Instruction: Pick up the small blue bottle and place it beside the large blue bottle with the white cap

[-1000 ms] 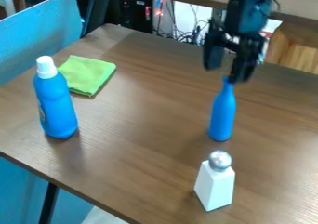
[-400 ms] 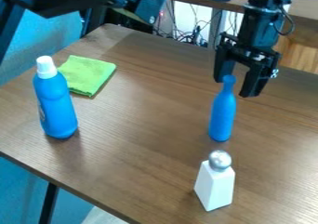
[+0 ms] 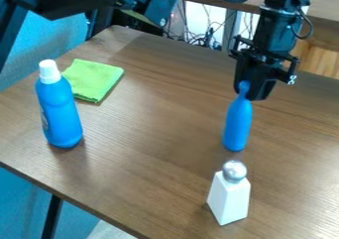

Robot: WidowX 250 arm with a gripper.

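The black gripper [image 3: 252, 90] hangs at the upper right of the camera view, pointing down, with its fingers shut on the neck of a slim blue bottle [image 3: 237, 124]. That bottle stands upright on the brown table. Nearer the camera is a white tapered shaker [image 3: 229, 198] with a round silver top. A larger blue bottle [image 3: 61, 113] with a white cap stands at the left. Behind and beside it lies a folded green cloth [image 3: 94, 79].
The brown wooden table [image 3: 152, 134] runs under all these things, its front edge slanting down from the left. Part of the black arm crosses the upper left, above the table's far side. Cables [image 3: 198, 34] hang beyond the far edge.
The arm has swung in from the top, its forearm now across the upper left. Its gripper came down beside the slim bottle with fingers apart, and they have since closed at the neck.
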